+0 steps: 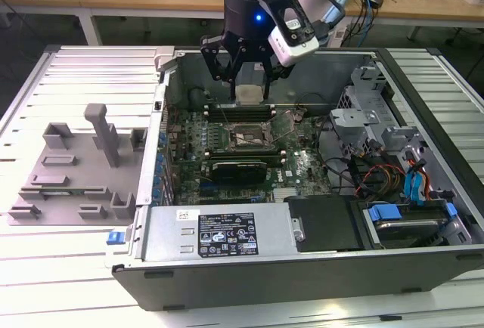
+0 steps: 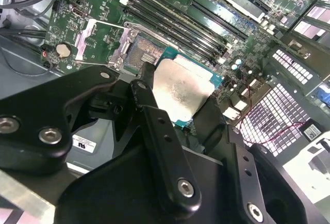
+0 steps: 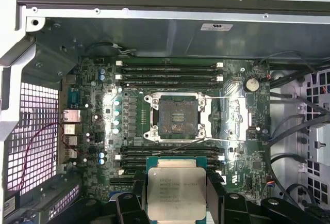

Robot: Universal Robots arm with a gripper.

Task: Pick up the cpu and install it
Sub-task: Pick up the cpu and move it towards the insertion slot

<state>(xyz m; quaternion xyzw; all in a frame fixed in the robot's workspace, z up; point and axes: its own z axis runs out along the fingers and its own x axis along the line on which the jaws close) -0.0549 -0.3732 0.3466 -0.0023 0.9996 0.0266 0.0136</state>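
Silver-topped flat square cpu (image 3: 176, 195) sits pinched by its edges in your black gripper (image 1: 247, 82); keep it level, edges squared to the open black motherboard socket (image 3: 178, 116) nearby.

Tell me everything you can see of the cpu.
The cpu is a flat square chip: dull silver metal top, smeared and printed, on a green base. The gripper holds it by two opposite edges between black fingers, top face up and roughly level, in the air above the motherboard, beside the open, empty socket. Nothing else touches it.
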